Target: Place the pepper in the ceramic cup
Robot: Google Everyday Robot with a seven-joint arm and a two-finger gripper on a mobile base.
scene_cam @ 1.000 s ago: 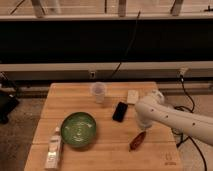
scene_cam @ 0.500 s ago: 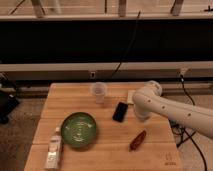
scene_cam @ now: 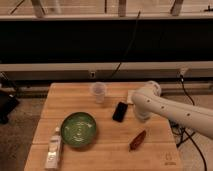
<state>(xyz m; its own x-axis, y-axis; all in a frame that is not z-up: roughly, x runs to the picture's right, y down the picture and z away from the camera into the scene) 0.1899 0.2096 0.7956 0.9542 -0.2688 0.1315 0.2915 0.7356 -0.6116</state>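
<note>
Altogether six loose things lie on the wooden surface (scene_cam: 107, 150), one of each kind. One pepper (scene_cam: 137, 141), dark red-brown and tapered, lies flat near the front right of the surface, set at a slant, touching nothing else. One cup (scene_cam: 99, 92), pale and without a handle, stands upright near the back edge, around the middle, well apart from the pepper. One black phone (scene_cam: 120, 111) lies flat between the two, a little to the right of the cup and nearer the front. One green bowl (scene_cam: 79, 130) sits at the front left, and one pale bottle (scene_cam: 54, 149) lies just beside it at the left front corner. One white arm (scene_cam: 175, 112) reaches in from the right side, bending down over the surface. Its gripper (scene_cam: 141, 116) hangs just to the right of the phone and behind the pepper, apart from it; whether the gripper is released or clenched cannot be told, as the arm's rounded end covers it. The pepper lies free on the wood, outside the cup. One black cable (scene_cam: 126, 52) hangs against the dark wall behind the surface.
</note>
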